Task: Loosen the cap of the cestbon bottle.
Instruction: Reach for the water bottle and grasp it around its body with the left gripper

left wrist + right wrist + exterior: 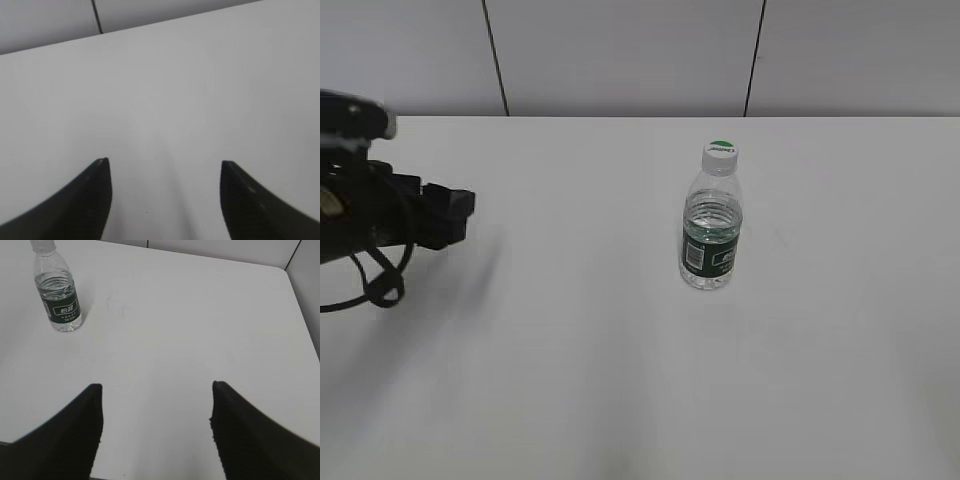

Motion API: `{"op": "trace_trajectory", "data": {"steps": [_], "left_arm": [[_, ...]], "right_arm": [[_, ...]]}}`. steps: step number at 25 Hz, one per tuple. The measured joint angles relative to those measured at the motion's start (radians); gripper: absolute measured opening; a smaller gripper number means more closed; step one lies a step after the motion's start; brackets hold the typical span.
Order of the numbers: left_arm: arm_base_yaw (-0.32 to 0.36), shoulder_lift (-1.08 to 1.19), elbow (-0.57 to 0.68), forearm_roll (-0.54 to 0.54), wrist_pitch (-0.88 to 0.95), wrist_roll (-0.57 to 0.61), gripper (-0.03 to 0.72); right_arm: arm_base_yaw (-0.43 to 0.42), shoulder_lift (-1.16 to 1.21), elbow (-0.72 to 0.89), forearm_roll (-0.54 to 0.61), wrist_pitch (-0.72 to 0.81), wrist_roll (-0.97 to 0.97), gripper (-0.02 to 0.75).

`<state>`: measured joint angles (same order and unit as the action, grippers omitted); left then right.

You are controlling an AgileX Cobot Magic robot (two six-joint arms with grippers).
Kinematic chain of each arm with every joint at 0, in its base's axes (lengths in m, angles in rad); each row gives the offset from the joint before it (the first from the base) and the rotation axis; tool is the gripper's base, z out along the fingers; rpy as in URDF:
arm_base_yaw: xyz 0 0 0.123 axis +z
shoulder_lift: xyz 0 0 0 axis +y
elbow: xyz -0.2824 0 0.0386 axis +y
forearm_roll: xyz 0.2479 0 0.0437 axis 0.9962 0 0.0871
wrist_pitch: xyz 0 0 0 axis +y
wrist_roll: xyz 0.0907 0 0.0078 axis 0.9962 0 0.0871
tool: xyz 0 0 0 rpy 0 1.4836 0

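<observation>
The cestbon bottle (710, 238) stands upright on the white table, right of centre, clear and ribbed with a dark green label band. Its white cap (720, 153) with a green patch on top is on the neck. The bottle also shows at the top left of the right wrist view (59, 297), its cap cut off by the frame edge. My left gripper (164, 162) is open and empty over bare table; its arm (395, 215) is at the far left, well away from the bottle. My right gripper (156, 386) is open and empty, well short of the bottle.
The white table (570, 350) runs back to a pale panelled wall (620, 55). The table's right edge and a side panel show in the right wrist view (306, 310). A black cable loop (380, 285) hangs under the left arm.
</observation>
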<state>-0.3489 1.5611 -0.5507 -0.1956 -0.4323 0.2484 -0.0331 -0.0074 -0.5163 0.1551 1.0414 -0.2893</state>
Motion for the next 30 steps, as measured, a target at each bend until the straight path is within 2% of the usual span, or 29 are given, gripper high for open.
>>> {"op": "trace_trajectory", "data": {"steps": [3, 6, 10, 16, 27, 30], "left_arm": [[-0.001, 0.091, 0.0, 0.262, -0.13, -0.206, 0.517], [-0.001, 0.179, 0.0, 0.439, -0.309, -0.347, 0.517], [-0.001, 0.276, -0.019, 0.592, -0.456, -0.439, 0.517], [-0.001, 0.385, -0.141, 0.87, -0.467, -0.546, 0.517], [-0.001, 0.56, -0.374, 1.152, -0.523, -0.738, 0.517], [-0.002, 0.598, -0.39, 1.184, -0.563, -0.762, 0.517]], "right_arm": [[0.0, 0.0, 0.0, 0.0, 0.0, 0.0, 0.516], [0.0, 0.0, 0.0, 0.0, 0.0, 0.0, 0.516], [0.0, 0.0, 0.0, 0.0, 0.0, 0.0, 0.516], [0.0, 0.0, 0.0, 0.0, 0.0, 0.0, 0.516], [0.0, 0.0, 0.0, 0.0, 0.0, 0.0, 0.516], [0.0, 0.0, 0.0, 0.0, 0.0, 0.0, 0.516]]}}
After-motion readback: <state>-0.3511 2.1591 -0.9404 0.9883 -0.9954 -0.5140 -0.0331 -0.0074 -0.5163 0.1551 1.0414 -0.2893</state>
